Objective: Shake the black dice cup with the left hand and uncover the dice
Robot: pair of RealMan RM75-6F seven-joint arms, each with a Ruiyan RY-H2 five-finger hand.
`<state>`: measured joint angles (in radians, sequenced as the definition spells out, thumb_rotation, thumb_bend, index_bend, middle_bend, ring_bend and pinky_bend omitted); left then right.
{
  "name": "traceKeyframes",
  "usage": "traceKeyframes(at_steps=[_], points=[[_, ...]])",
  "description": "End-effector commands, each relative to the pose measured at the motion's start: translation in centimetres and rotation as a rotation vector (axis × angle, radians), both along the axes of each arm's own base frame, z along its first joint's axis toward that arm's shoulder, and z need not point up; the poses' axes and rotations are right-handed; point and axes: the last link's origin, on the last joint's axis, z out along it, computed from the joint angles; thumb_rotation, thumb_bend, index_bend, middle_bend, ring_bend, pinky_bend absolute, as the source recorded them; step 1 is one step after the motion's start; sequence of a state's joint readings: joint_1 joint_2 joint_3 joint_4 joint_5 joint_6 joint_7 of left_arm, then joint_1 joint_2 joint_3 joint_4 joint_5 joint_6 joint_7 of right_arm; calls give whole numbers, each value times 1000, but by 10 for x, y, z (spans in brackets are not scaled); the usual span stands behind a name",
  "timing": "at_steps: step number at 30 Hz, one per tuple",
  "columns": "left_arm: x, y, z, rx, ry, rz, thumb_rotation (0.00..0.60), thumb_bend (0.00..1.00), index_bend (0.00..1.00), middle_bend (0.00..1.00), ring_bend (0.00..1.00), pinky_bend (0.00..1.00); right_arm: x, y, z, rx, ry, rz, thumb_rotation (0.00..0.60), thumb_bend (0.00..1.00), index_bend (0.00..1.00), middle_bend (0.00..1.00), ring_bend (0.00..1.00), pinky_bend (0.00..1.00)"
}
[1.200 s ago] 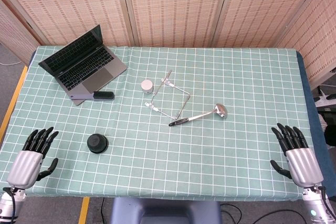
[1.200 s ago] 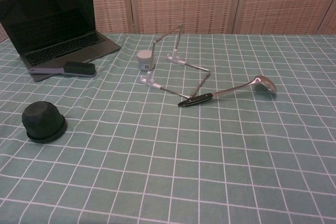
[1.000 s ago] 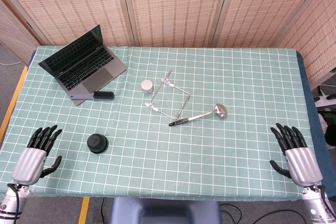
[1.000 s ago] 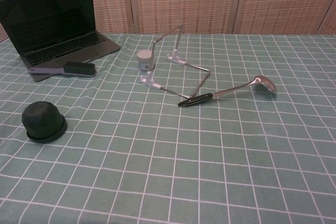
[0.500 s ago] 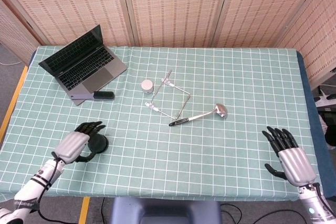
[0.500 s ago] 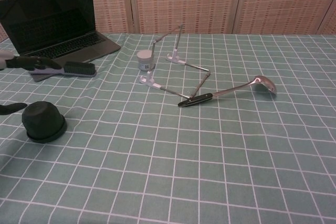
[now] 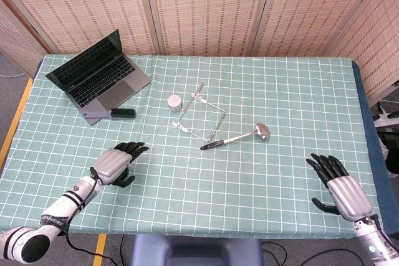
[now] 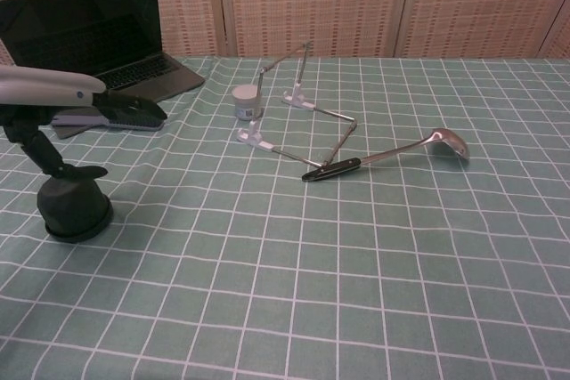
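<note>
1. My left hand hovers over the round black dice cup at the green checked tablecloth's front-left, fingers spread, gripping nothing.
2. My right hand hovers open at the front-right edge, empty.

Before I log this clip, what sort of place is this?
Probably an indoor lab or office demo corner: a table with a green checked cloth, woven folding screens behind it, and an open laptop.
</note>
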<state>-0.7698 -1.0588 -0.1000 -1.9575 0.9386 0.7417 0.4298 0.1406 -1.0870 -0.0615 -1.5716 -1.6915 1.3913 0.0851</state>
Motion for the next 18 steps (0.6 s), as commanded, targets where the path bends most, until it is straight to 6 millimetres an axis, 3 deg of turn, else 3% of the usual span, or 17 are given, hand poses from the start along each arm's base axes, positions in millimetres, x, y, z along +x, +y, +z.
traceKeyframes(at_steps=[1,18], points=[[-7,11,-9,15,67,28,600,406,0,0,0,118,0,1,2,-7,-4,3,600,152,0,0,0,0],[-26,13,-21,-62,246,133,600,404,0,0,0,202,9,16,1,81,-56,70,600,152,0,0,0,0]])
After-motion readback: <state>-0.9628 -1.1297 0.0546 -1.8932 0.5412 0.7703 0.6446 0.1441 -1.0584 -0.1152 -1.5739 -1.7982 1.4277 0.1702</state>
